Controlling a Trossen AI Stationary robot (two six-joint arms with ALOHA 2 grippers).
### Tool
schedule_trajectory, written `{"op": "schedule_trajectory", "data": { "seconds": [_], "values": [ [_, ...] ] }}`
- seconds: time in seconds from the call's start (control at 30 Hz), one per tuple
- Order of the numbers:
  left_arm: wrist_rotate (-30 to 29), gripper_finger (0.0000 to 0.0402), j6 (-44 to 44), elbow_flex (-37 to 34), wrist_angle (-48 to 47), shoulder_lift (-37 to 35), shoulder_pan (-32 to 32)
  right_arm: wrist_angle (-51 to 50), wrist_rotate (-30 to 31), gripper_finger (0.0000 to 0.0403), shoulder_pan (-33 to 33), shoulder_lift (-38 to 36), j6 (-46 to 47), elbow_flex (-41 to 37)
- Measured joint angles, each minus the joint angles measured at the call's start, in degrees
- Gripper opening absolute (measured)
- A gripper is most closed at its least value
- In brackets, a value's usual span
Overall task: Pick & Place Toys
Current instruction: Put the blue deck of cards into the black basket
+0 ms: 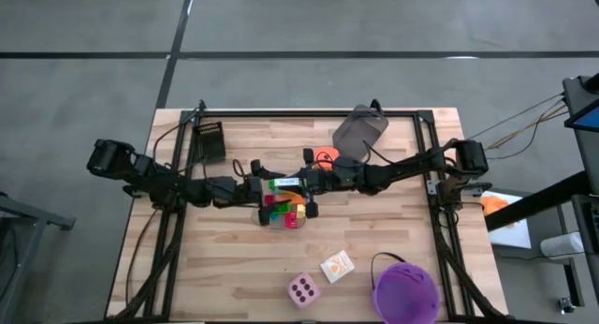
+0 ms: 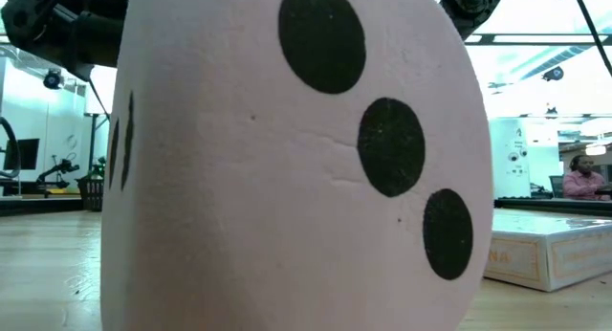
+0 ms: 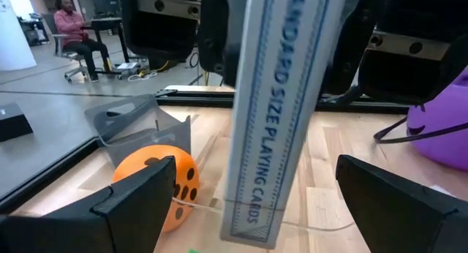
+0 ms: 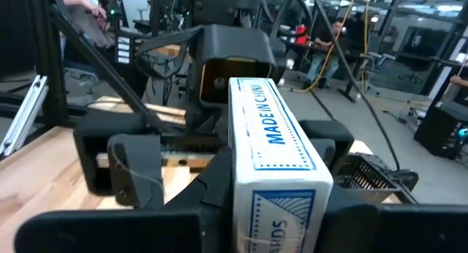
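High view: above the toy pile (image 1: 284, 210), the right end effector (image 1: 301, 182) clamped a playing-card box (image 1: 286, 182); facing it, the left end effector (image 1: 265, 181) gaped wide around the box.

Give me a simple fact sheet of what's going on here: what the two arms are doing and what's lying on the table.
Setting: wooden table seen from above
Left gripper: at the table's middle, facing the right one, fingers spread either side of the card box
Right gripper: shut on the card box, a white and blue playing-card box
Under the grippers: pile of coloured bricks
Pink dice: near front edge, fills the low view
Second card box: beside the pink dice
Purple bucket: front right corner
Orange dice: by the clear tray
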Motion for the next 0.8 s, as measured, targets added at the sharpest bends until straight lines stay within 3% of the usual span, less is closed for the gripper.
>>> {"op": "schedule_trajectory", "data": {
  "seconds": [0.13,0.27,0.47,0.7,0.8],
  "values": [
    [-0.03,0.0367,0.42,-0.04,0.35,0.00,0.00,-1.35,-0.04,0.0059,0.00,0.00,0.00,0.00],
    [-0.03,0.0326,0.38,-0.04,0.95,0.00,-0.02,-1.35,-0.04,0.0059,0.00,0.00,0.03,0.00],
    [-0.14,0.0223,0.38,-0.04,0.91,0.00,-0.02,-1.57,-0.28,0.0059,0.00,0.01,0.42,0.00],
    [0.45,0.0061,1.25,-0.10,0.36,0.00,-0.07,-2.05,-1.53,0.0059,0.00,0.15,0.66,0.00],
    [0.43,0.0060,1.27,-0.11,-0.33,-0.07,-0.11,-2.12,-1.44,0.0064,0.00,0.15,0.62,-0.02]
  ]
}}
